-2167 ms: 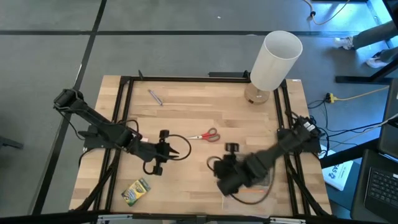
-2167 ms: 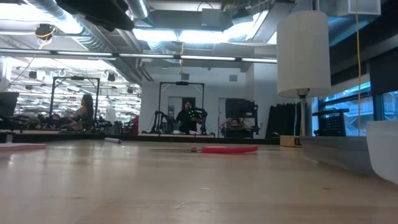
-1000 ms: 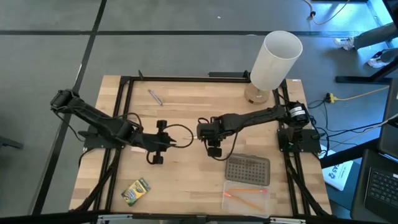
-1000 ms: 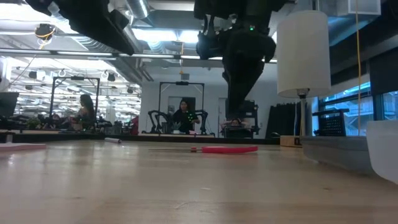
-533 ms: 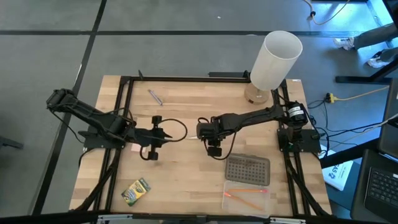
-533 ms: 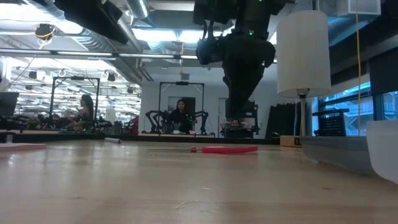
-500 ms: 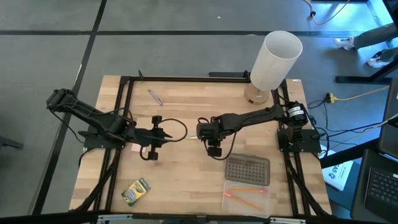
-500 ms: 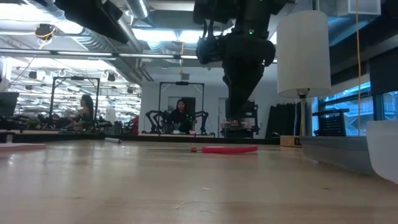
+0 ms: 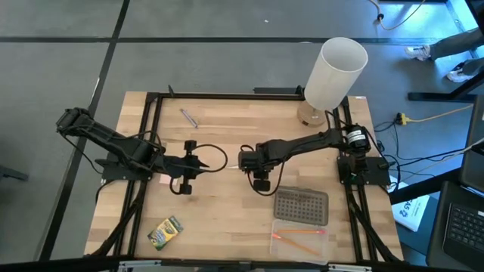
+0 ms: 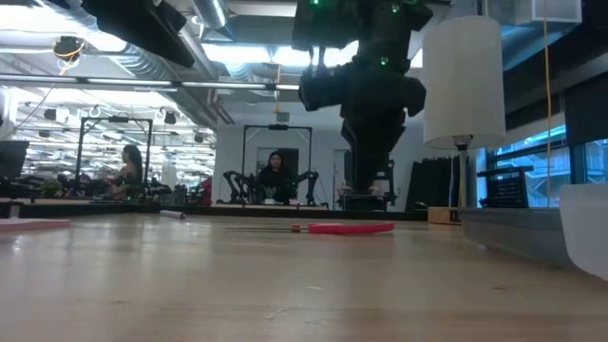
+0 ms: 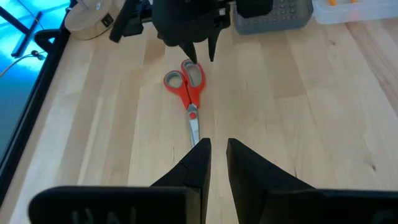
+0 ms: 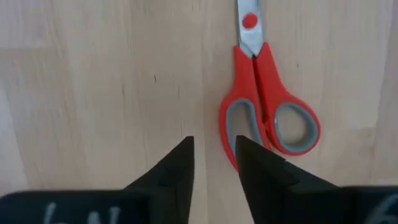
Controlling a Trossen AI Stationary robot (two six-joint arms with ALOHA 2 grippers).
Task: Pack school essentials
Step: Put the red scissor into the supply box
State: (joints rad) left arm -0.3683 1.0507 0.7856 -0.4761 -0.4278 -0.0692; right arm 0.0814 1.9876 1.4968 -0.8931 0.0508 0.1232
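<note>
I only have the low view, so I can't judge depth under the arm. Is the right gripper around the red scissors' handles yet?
Observer: Not yet. Its wrist view shows the right gripper open, with the scissors handle beside its fingers, not between them.
Operator: Where's the left gripper?
Observer: The left gripper is empty, pointing at the blade tip from the opposite end.
Operator: Anything packed?
Observer: Two orange pencils lie in the clear box.

We note a grey tiled floor (image 9: pixel 227 45) around the wooden table (image 9: pixel 227 219). Beyond it, an open workshop: exposed ceiling ducts (image 10: pixel 142 57), strip lighting (image 10: pixel 285 52), blue-lit window (image 10: pixel 522 157), seated person (image 10: pixel 128 166).
</note>
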